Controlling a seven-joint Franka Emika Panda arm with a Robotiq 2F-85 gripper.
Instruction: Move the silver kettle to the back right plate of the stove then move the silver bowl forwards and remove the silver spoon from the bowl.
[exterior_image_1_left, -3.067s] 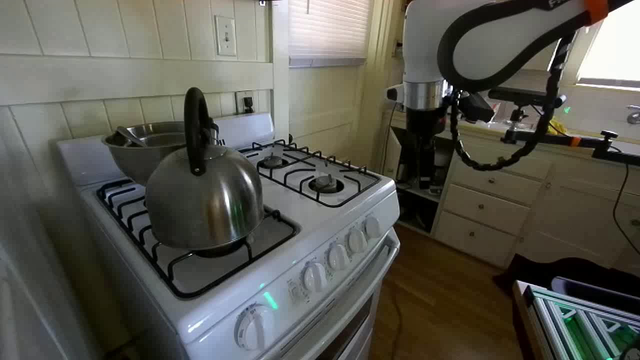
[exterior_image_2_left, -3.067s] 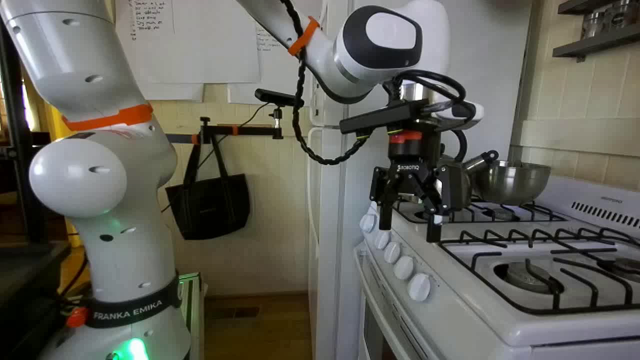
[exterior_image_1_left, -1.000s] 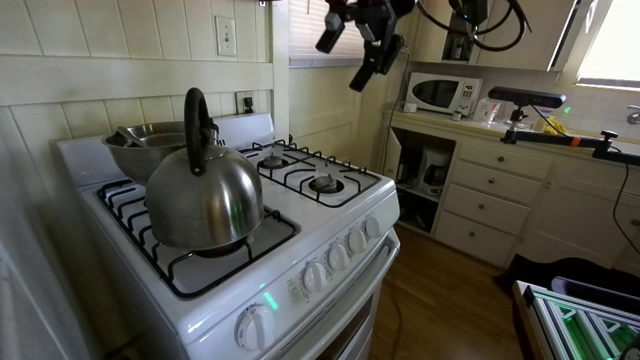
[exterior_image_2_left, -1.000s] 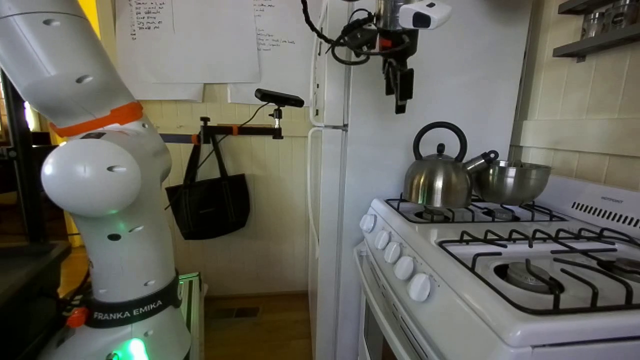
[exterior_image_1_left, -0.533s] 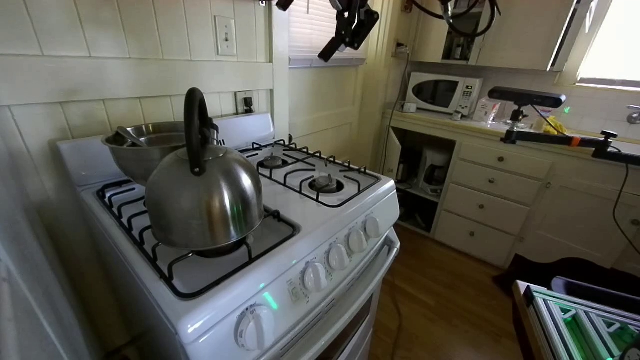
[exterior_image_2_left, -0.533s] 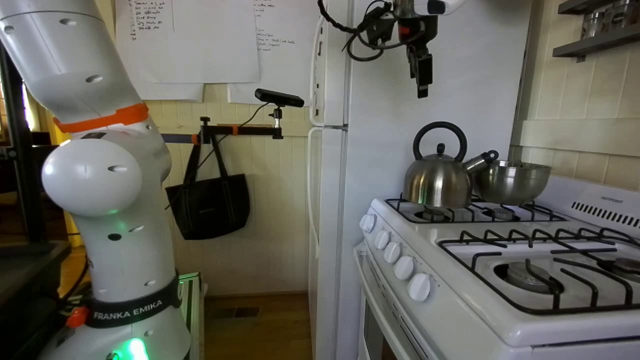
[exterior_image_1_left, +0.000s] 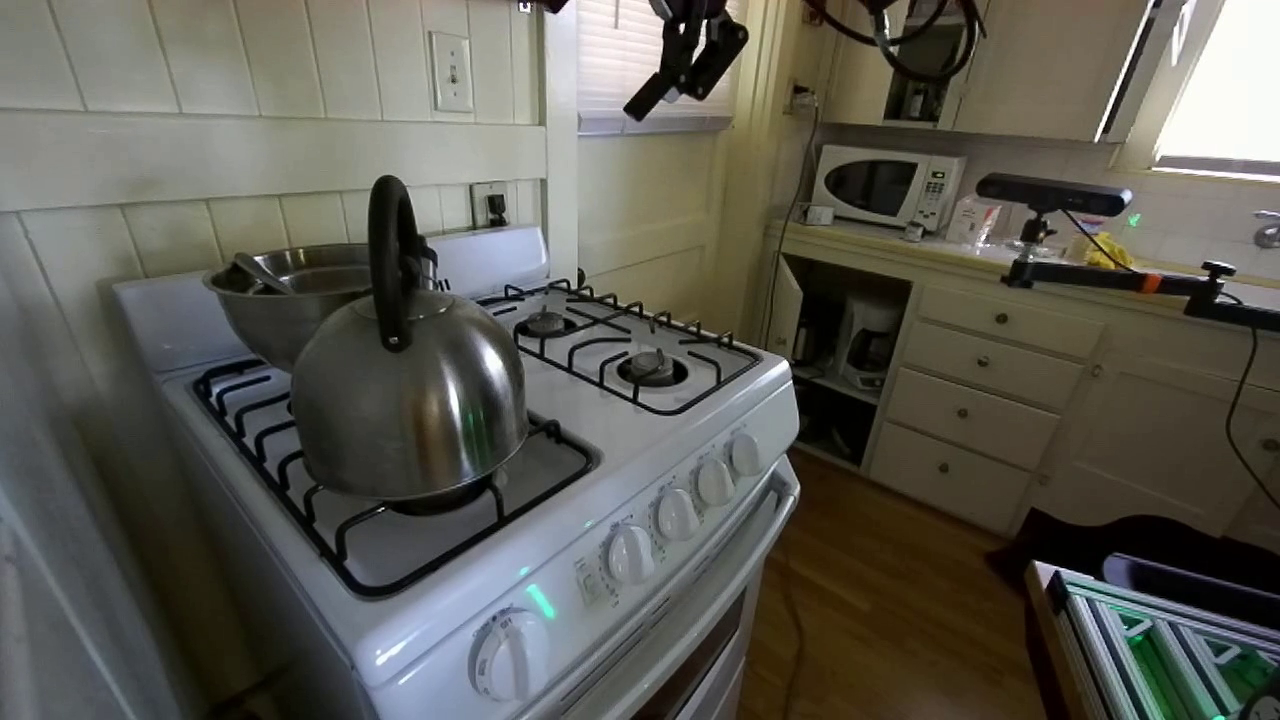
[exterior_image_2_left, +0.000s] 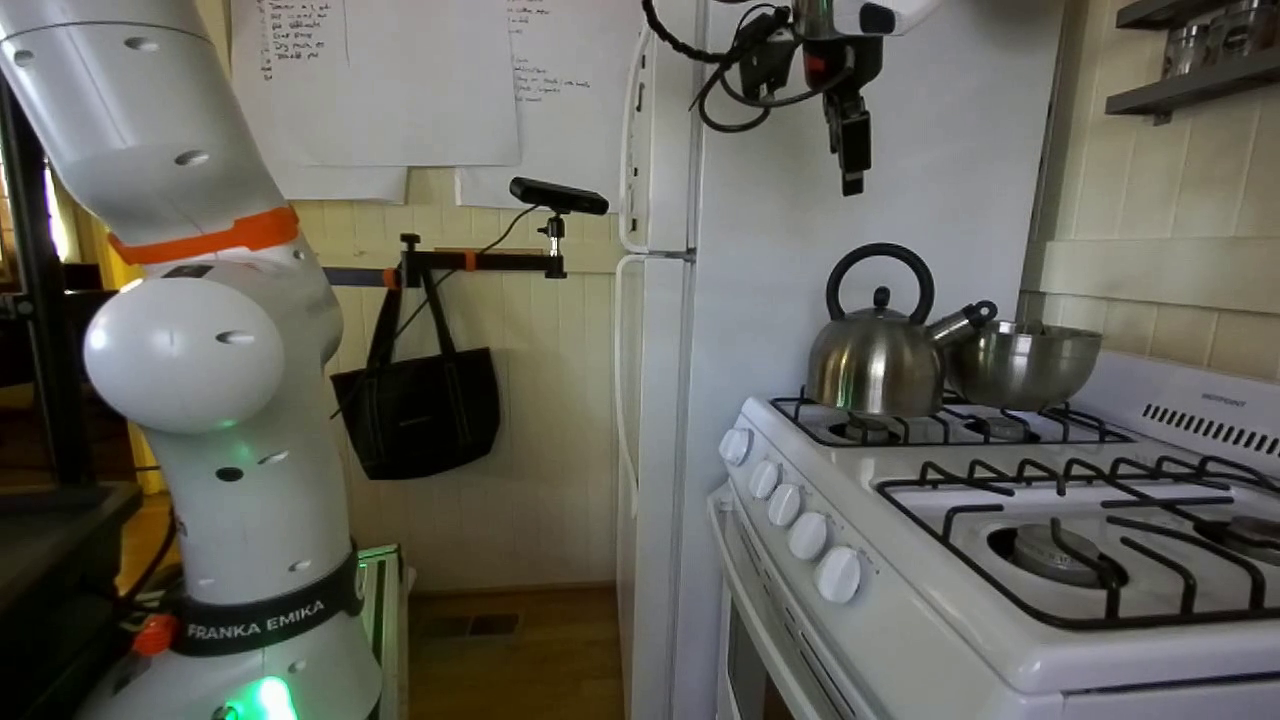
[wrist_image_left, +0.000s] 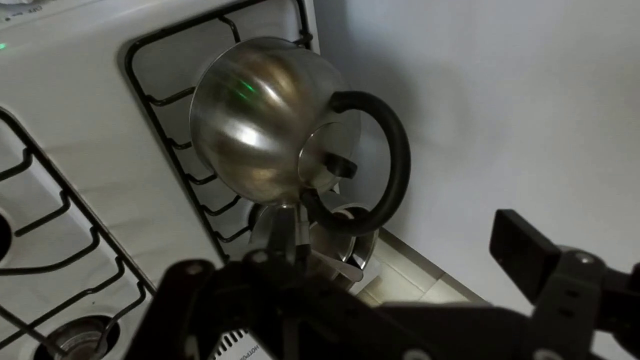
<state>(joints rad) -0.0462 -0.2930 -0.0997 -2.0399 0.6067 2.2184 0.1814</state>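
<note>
Silver kettle (exterior_image_2_left: 875, 368) upright on the front of the left grate (exterior_image_1_left: 372, 592), as one faces the knobs (exterior_image_1_left: 630, 555), well apart from the back right plate of the stove (exterior_image_1_left: 545, 322); spout (exterior_image_2_left: 952, 326) pointed at the silver bowl (exterior_image_2_left: 1028, 372), just behind, with the silver spoon (exterior_image_1_left: 265, 274) leaning in it against the rim. Claw (wrist_image_left: 402, 245) hangs higher than the kettle's black handle (exterior_image_1_left: 388, 240) and apart from it, fingers (wrist_image_left: 522, 255) spread wide. White fridge (exterior_image_2_left: 750, 310) alongside, microwave (exterior_image_1_left: 888, 187) on the counter (exterior_image_1_left: 865, 238) farther off.
</note>
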